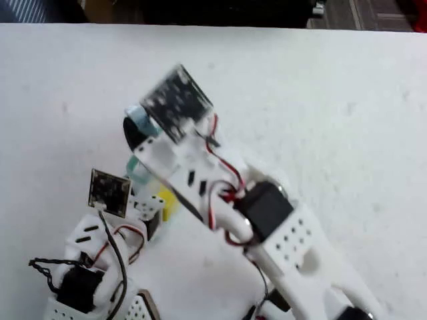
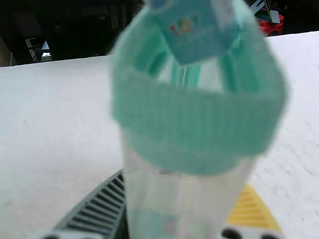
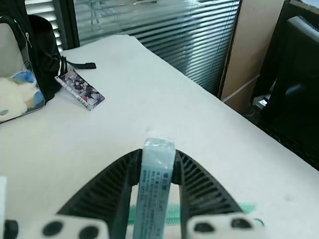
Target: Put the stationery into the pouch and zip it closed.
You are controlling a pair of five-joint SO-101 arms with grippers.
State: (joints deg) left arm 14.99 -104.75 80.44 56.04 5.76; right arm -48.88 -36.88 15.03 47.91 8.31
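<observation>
Mint-green fabric banded the mouth of the clear pouch (image 2: 199, 124), which was upright over the white desk (image 1: 320, 87) with its top open. It looked soft and light, likely to buckle under a push, so the woven band seemed the firmest place to grip. The left tool (image 2: 182, 199) appeared closed around its lower body. Just above the opening hung the eraser (image 3: 155, 189) — a small stiff block, probably light and a little slick in its sleeve — pinched narrowly across its flat sides by the right tool (image 3: 155, 157).
</observation>
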